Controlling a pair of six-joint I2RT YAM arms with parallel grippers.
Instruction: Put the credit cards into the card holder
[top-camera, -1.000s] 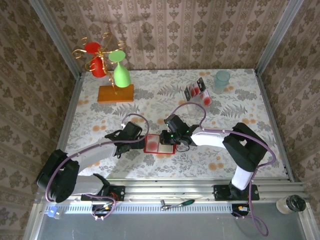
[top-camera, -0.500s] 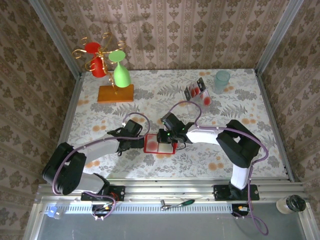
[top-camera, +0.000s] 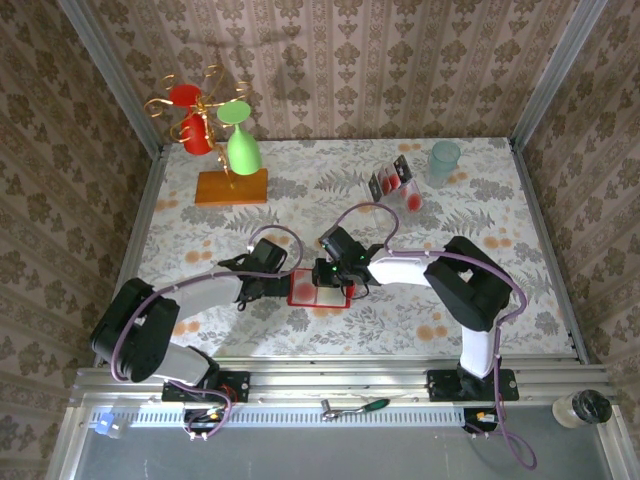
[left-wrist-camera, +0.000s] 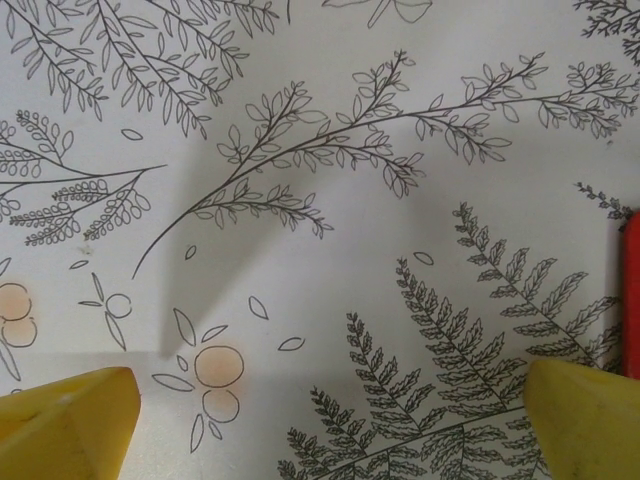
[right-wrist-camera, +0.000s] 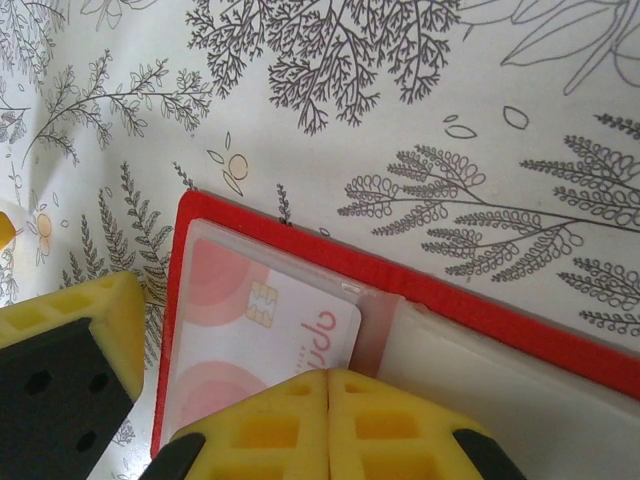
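Two arms reach inward from their bases, wrists bent low and nearly meeting at centre. The left gripper (left-wrist-camera: 325, 420) stands with its yellow jaws spread wide. The right gripper (right-wrist-camera: 328, 388) has its yellow jaws pressed together, tips touching.

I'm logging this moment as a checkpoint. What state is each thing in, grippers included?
card holder, lying open, pockets up.
credit card, face up in the open holder, chip showing.
other credit cards, standing in the clear rack.
left gripper, open wide, empty, beside the holder.
right gripper, shut, nothing between the fingers, tips over the card.
teal cup, upright.
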